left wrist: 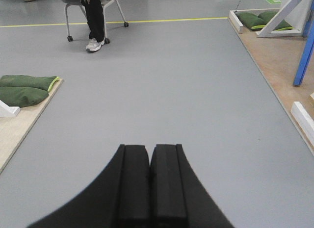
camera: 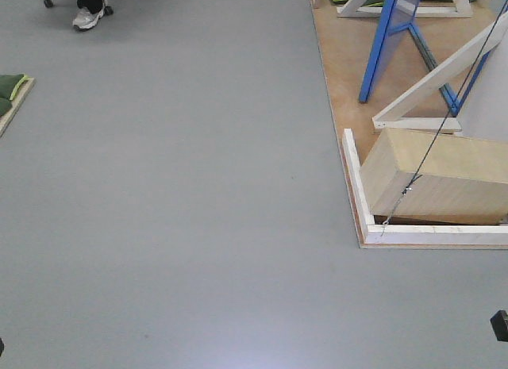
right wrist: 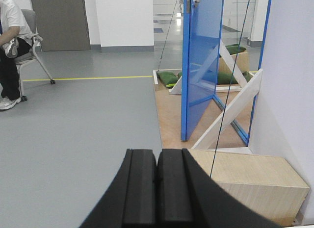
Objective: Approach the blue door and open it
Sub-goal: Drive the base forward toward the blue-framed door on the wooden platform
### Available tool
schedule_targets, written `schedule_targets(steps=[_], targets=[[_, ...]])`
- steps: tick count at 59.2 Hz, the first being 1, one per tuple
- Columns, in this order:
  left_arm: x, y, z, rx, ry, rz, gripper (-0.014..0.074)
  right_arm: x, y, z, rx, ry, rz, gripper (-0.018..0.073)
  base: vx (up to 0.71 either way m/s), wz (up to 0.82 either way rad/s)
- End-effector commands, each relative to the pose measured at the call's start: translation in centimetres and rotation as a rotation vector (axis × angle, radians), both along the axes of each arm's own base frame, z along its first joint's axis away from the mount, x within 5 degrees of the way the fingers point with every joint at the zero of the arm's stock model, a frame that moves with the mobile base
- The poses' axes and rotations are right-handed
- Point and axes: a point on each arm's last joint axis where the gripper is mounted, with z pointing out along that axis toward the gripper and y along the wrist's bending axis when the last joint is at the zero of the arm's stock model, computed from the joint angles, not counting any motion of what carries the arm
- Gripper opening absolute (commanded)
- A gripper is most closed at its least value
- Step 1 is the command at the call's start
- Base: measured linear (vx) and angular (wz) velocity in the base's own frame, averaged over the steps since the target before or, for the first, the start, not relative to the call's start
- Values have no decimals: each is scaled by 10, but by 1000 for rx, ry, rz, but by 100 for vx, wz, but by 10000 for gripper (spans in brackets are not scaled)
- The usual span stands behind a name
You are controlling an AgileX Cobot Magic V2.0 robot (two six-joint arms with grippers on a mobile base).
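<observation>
The blue door stands ajar on a wooden platform, far ahead and to the right in the right wrist view; its silver handle shows at the top edge. Its lower part shows in the front view, and a blue edge in the left wrist view. My left gripper is shut and empty above grey floor. My right gripper is shut and empty, well short of the door.
A plywood box sits on the platform's near corner, with white braces and a thin cable. A seated person is far left. Green bags lie on a left platform.
</observation>
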Motion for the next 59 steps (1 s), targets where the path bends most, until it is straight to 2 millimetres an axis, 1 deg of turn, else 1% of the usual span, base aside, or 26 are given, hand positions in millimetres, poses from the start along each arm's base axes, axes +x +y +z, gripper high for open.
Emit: schedule_targets(steps=[1, 40, 59], targets=[[0, -1, 19, 2, -129, -6, 71, 0, 1, 5, -25, -80, 13, -4, 0, 0], [0, -1, 19, 2, -129, -6, 71, 0, 1, 5, -25, -80, 13, -4, 1, 0], [0, -1, 19, 2, -129, -6, 71, 0, 1, 5, -25, -80, 13, -4, 13, 1]])
